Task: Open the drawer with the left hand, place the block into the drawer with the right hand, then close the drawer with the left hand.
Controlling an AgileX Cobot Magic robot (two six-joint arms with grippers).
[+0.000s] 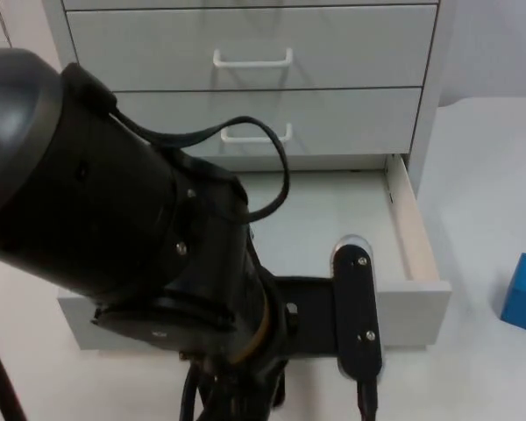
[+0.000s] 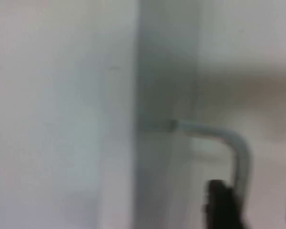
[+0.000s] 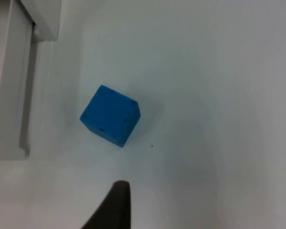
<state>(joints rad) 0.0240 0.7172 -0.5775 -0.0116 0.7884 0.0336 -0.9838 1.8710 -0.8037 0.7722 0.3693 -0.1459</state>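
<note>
1. The blue block [image 1: 524, 294] sits on the white table [image 1: 491, 175], to the right of the open drawer and apart from it. In my right wrist view the blue block [image 3: 110, 115] rests alone on the table near the cabinet's corner, with nothing touching it.
2. The bottom drawer [image 1: 425, 303] of the white cabinet [image 1: 245, 53] is pulled out, its inside bare; the two drawers above it are shut.
3. My left gripper [image 2: 250, 205] is at the drawer's front, by its handle [image 2: 229, 143]. Its fingers stand apart on either side of the handle's bar; whether they touch it I cannot tell.
4. My right gripper hangs above the table near the block. One dark fingertip [image 3: 115, 205] shows there, and the fingers are spread.
</note>
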